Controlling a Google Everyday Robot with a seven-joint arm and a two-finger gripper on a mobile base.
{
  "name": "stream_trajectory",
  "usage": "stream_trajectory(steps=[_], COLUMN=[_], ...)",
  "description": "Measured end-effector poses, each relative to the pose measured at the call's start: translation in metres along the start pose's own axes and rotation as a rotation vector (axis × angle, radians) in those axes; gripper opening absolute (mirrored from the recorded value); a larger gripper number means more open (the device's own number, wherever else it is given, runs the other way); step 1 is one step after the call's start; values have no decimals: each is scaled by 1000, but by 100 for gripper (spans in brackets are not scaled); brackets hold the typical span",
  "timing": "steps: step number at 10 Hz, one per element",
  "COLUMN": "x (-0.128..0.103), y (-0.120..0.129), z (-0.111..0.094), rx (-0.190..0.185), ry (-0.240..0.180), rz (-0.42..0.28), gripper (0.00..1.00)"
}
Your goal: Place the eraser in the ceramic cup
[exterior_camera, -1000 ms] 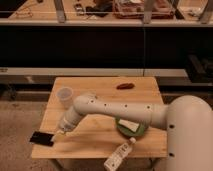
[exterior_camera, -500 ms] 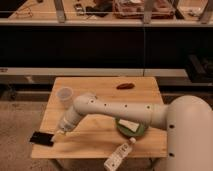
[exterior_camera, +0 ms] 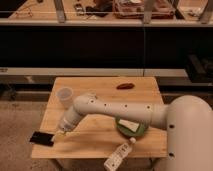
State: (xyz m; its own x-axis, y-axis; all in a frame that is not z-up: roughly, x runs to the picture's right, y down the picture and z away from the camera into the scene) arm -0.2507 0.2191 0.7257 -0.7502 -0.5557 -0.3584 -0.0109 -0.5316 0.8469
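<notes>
The eraser [exterior_camera: 41, 137] is a flat black block lying at the front left edge of the wooden table [exterior_camera: 100, 140], partly overhanging it. The ceramic cup [exterior_camera: 65, 96] stands upright near the table's left back part, whitish and without a handle. My gripper [exterior_camera: 59, 133] is low over the table at the end of the white arm [exterior_camera: 115, 110], just right of the eraser's right end and in front of the cup. I cannot tell whether it touches the eraser.
A round green plate [exterior_camera: 133, 128] with a pale item on it sits right of centre. A white bar-shaped bottle [exterior_camera: 119, 156] lies at the front edge. A small dark reddish oblong [exterior_camera: 125, 86] lies at the back. Dark shelving [exterior_camera: 100, 45] stands behind the table.
</notes>
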Motion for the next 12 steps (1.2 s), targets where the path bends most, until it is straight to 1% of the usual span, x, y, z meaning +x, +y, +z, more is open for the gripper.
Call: stream_trajectory(steps=[1, 2, 3, 5, 8, 9, 10, 11, 12], x=[0, 3, 5, 7, 10, 10, 11, 11, 8], y=[3, 11, 16, 23, 22, 23, 23, 22, 20], z=[-1, -5, -9, -16, -16, -18, -18, -18, -13], rx=[-24, -86, -136, -200, -207, -228, -242, -252, -260], ry=[1, 18, 37, 64, 62, 52, 56, 71, 89], rz=[-6, -32, -57, -93, -105, -136, -159, -183, -207], gripper=[45, 45, 45, 45, 43, 36, 32, 33, 42])
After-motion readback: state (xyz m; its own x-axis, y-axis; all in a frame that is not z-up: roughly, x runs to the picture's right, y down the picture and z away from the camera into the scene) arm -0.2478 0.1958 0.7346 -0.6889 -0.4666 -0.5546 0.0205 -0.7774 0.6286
